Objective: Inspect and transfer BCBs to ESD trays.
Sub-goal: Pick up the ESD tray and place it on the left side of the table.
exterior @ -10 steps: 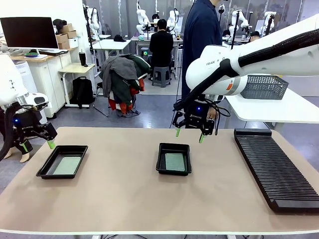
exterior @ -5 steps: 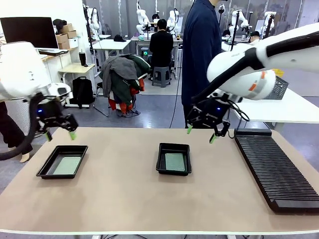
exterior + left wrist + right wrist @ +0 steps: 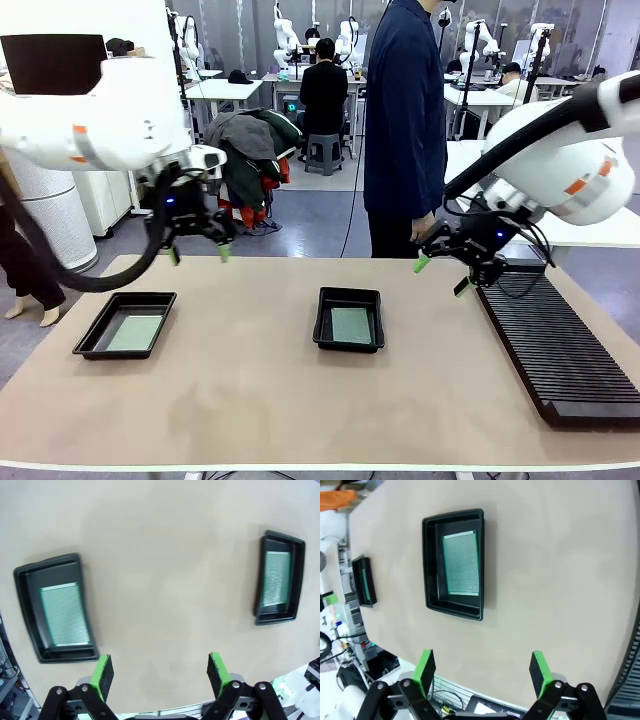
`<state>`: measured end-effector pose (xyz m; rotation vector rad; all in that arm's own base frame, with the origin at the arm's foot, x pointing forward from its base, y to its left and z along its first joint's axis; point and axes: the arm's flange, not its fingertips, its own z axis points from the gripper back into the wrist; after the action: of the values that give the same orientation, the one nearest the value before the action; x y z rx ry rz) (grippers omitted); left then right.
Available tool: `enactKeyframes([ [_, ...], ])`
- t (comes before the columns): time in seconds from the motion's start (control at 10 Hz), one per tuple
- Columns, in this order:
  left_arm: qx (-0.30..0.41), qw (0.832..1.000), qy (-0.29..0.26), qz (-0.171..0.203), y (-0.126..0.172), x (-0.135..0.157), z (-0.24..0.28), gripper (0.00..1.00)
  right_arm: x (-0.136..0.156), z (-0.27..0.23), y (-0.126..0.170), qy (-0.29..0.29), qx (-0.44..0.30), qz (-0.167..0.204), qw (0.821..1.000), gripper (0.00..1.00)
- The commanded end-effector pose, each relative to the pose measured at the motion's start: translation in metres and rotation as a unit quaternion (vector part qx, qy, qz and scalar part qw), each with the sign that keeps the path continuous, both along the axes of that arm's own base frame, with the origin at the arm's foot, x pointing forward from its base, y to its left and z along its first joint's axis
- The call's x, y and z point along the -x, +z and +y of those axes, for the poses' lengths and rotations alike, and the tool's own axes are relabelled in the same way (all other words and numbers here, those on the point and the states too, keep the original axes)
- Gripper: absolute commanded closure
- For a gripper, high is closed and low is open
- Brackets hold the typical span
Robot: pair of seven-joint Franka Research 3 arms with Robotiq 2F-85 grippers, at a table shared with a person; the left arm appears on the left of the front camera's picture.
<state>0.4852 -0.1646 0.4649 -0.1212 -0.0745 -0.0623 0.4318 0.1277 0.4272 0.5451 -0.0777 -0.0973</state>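
Surface (image 3: 260, 400): tan, bearing two black trays and a long ribbed rack.
Middle tray (image 3: 349, 319): near the centre of the surface, taken as landmark; shallow, flared rim.
Board in middle tray (image 3: 351, 326): flat on the tray floor, pale green, a little smaller than the floor.
Left tray (image 3: 126, 324): well to the left of the middle tray, resting on the surface close to its left edge.
Board in left tray (image 3: 134, 332): flat on that floor, inside the rim.
Rack (image 3: 550, 335): well to the right of the middle tray, running from the far edge toward the near edge.
Left tool (image 3: 197, 251): released, green pads spread wide, nothing between them; in the air above the far edge of the surface, left of the middle tray and beyond the left tray.
Right tool (image 3: 441, 274): released, pads apart and empty; in the air right of the middle tray, just by the far end of the rack.
Left wrist view: both trays below, each with its board, bare surface between; pads apart at the bottom edge.
Right wrist view: middle tray and board straight ahead, left tray small at the picture's left edge.
Person (image 3: 403, 120): dark coat, standing beyond the far edge, behind the middle tray.
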Motion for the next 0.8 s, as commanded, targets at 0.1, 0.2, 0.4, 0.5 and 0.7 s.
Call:
enactKeyframes([
  [0.1,-0.025,1.000,0.008,0.004,0.002,-0.026,-0.068,0.00,-0.006,0.015,0.002,-0.010,0.024,0.014,1.000,0.00],
  [0.2,-0.033,0.999,0.001,0.007,-0.001,-0.032,-0.094,0.00,-0.006,0.015,0.002,-0.010,0.024,0.014,1.000,0.00],
  [0.4,-0.044,0.999,-0.013,-0.001,-0.011,-0.043,-0.141,0.00,-0.006,0.015,0.002,-0.010,0.024,0.014,1.000,0.00],
  [0.5,-0.050,0.999,-0.017,-0.002,-0.021,-0.047,-0.159,0.00,-0.006,0.015,0.002,-0.010,0.024,0.014,1.000,0.00],
  [0.7,-0.058,0.998,-0.019,-0.002,-0.045,-0.055,-0.188,0.00,-0.006,0.015,0.002,-0.010,0.024,0.014,1.000,0.00],
])
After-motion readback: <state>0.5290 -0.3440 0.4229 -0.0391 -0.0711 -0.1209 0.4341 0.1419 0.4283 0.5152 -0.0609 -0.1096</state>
